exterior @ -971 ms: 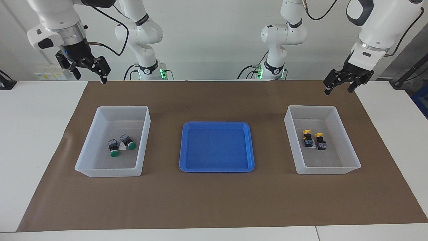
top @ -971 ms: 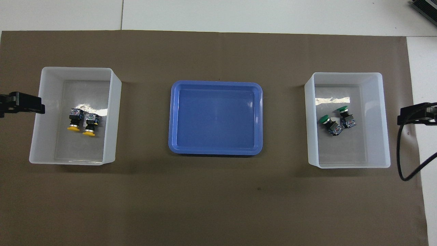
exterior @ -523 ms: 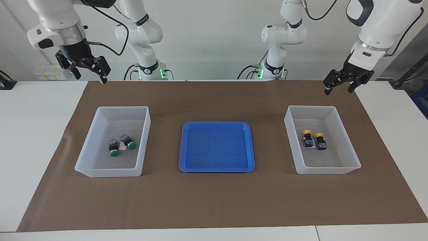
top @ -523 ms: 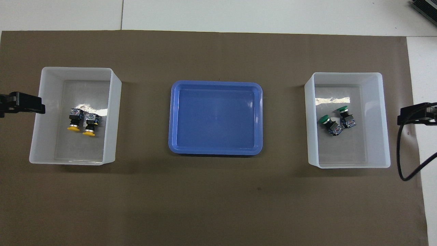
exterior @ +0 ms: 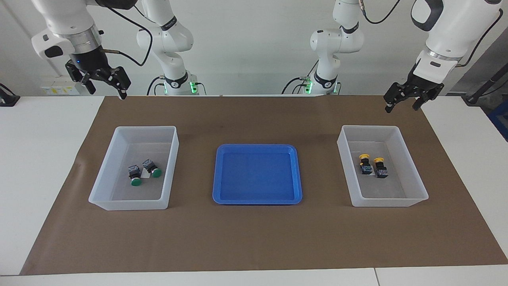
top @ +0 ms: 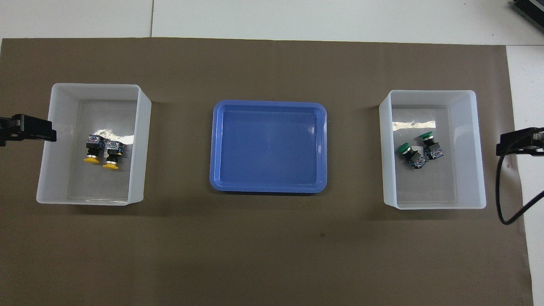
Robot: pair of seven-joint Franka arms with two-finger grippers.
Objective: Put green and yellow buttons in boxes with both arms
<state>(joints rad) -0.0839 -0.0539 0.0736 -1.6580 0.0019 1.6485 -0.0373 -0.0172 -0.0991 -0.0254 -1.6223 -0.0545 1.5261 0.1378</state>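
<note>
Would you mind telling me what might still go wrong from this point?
1. The two green buttons lie touching in their box; a further reach in might knock both.
2. The yellow buttons also lie on their sides in the other box and may roll if it is bumped.
3. Both pincers, right and left, hang open above the mat's edge near the boxes' rims.

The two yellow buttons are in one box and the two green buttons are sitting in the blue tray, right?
Not quite. The blue tray holds nothing. The facing view shows the two green buttons lying in the other box, toward the right arm's end of the table. The two yellow buttons are indeed together in one box.
</note>
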